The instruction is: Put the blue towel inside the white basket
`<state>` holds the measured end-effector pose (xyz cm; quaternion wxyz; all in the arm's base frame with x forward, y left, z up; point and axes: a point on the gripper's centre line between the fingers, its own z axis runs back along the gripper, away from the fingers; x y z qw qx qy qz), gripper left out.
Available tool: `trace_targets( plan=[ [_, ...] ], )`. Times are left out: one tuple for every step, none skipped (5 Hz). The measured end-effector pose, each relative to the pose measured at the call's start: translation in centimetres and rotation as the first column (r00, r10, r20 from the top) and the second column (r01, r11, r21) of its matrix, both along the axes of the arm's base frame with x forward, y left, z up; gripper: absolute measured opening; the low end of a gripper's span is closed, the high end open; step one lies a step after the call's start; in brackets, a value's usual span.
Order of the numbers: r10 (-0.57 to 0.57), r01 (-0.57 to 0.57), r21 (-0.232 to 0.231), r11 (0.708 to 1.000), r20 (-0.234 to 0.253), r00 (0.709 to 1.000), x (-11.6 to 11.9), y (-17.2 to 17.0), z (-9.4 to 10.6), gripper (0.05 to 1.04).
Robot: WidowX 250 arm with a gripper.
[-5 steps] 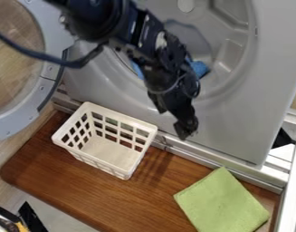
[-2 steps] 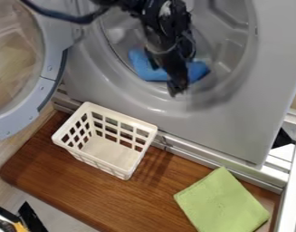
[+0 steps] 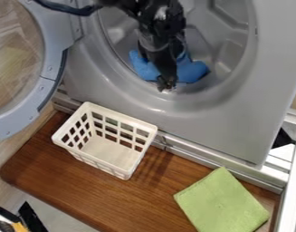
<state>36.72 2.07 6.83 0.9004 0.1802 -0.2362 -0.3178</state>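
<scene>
"One blue towel [image 3: 192,71], one gripper [image 3: 166,85]; where do I mark them?"

"Towel's crumpled inside the round drum [image 3: 227,52] of the grey machine [image 3: 235,131], low in the opening; my gripper hangs in front of it, pointing down, tip near the lower edge of the opening; blue shows on both sides of it."

"Open, closed, holding?"

"Can't tell open or closed from my feed; it isn't gripping the towel."

"Fine; basket?"

"White basket [image 3: 121,116], upright on the brown wooden board [image 3: 77,186], below the drum and toward the left of my view; lattice sides."

"Rest, quick?"

"Green cloth [image 3: 222,201] lies flat at the lower right, well apart from the basket; machine door [image 3: 48,93] stands open along the left edge; I'm logging that."
</scene>
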Motion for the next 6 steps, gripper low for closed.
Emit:
trace_targets(
  plan=[
    [0.002, -0.002, 0.026, 1.000, -0.015, 1.000, 0.4, 0.5, -1.3, 0.998],
    [-0.005, 0.005, 0.048, 0.999, -0.004, 1.000, 2.0, 0.8, -2.1, 0.999],
    [-0.028, 0.028, 0.066, 0.997, -0.002, 1.000, 3.9, 0.7, -2.2, 0.999],
    [-0.068, 0.066, 0.079, 0.995, 0.016, 0.998, 5.2, 0.2, -2.0, 0.952],
    [-0.094, 0.092, 0.087, 0.992, 0.015, 0.995, 5.3, -0.3, -2.4, 0.660],
    [-0.072, 0.070, 0.087, 0.994, 0.031, 0.997, 5.2, -0.4, -2.7, 0.361]
  ],
)
